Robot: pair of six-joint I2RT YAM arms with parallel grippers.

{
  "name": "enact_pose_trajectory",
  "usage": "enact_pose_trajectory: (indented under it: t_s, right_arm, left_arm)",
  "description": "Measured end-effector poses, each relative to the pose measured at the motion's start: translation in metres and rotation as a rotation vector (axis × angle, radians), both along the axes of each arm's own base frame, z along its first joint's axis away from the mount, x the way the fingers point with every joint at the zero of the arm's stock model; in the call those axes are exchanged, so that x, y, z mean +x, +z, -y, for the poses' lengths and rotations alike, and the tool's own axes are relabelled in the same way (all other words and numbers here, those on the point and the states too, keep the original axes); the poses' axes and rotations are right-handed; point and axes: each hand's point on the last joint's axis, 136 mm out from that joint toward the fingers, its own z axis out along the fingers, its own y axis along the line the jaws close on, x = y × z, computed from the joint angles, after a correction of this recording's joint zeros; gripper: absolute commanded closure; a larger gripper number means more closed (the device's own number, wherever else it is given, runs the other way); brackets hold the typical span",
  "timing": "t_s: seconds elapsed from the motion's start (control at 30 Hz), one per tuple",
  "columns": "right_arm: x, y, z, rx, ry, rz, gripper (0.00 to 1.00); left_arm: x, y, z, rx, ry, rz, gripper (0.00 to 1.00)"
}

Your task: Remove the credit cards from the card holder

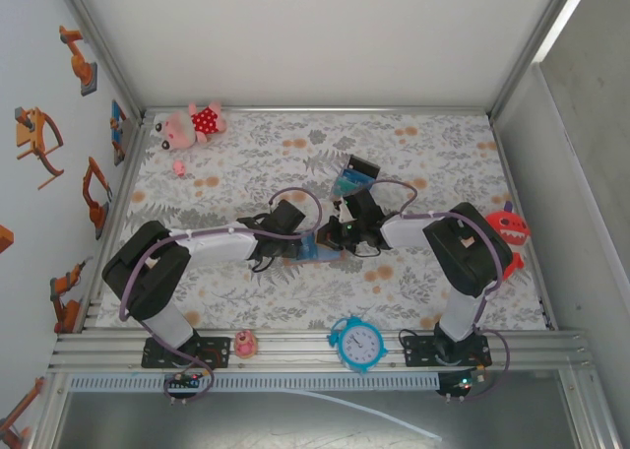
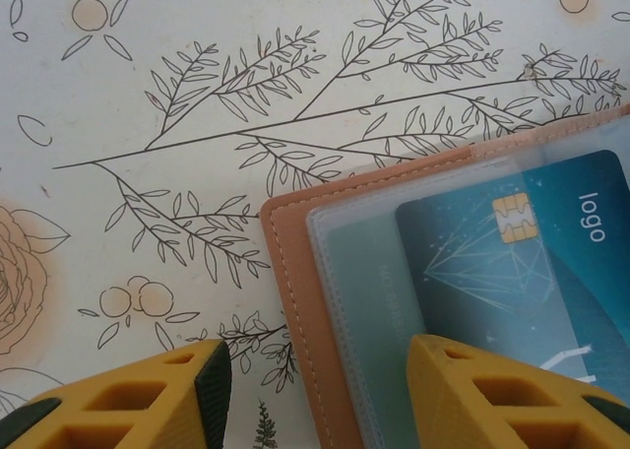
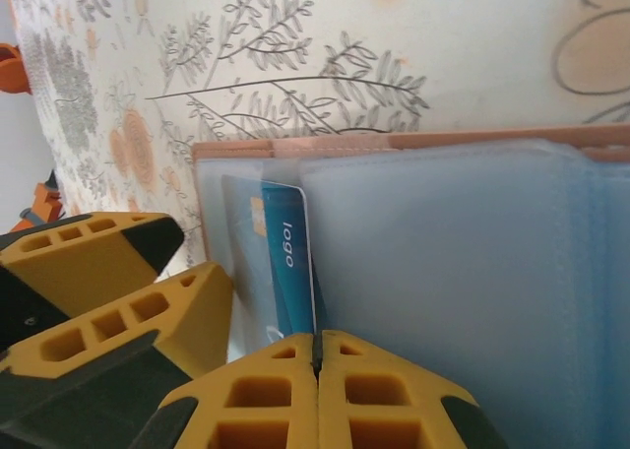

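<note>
Left fingers, half-spread, straddle the 9 o'clock edge of the soft card holder; right fingers, pressed together, meet the stiff, slick teal card at its exposed end, likely the best hold.

We read a single word, "logo", printed in white on the teal-blue card beside its gold chip, among the clear sleeves of the card holder. The clock face's numerals are too small for us to read.
</note>
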Motion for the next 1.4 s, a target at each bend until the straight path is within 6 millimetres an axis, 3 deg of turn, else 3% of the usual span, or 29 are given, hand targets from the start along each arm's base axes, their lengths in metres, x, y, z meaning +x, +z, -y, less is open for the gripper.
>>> enact_pose_trajectory:
  t_s: [0.3, 0.67, 0.8, 1.03, 1.4]
  right_arm:
    - [0.008, 0.013, -0.011, 0.113, -0.017, 0.022, 0.82]
    - [0.007, 0.005, -0.013, 0.112, -0.015, 0.009, 0.81]
    - [0.003, -0.002, -0.018, 0.104, 0.0, -0.003, 0.85]
    - [0.004, 0.001, -0.021, 0.1, 0.021, 0.016, 0.99]
    - [0.006, 0.012, 0.0, -0.073, 0.042, 0.09, 1.0]
  left_arm:
    - [0.003, 0.0, -0.001, 0.014, 0.005, 0.011, 0.5]
    - [0.003, 0.0, -0.001, 0.018, 0.005, 0.012, 0.5]
    - [0.004, 0.0, 0.001, 0.017, 0.003, 0.012, 0.5]
    - [0.005, 0.0, 0.002, 0.021, 0.006, 0.015, 0.5]
    - [0.007, 0.001, 0.003, 0.015, 0.006, 0.02, 0.58]
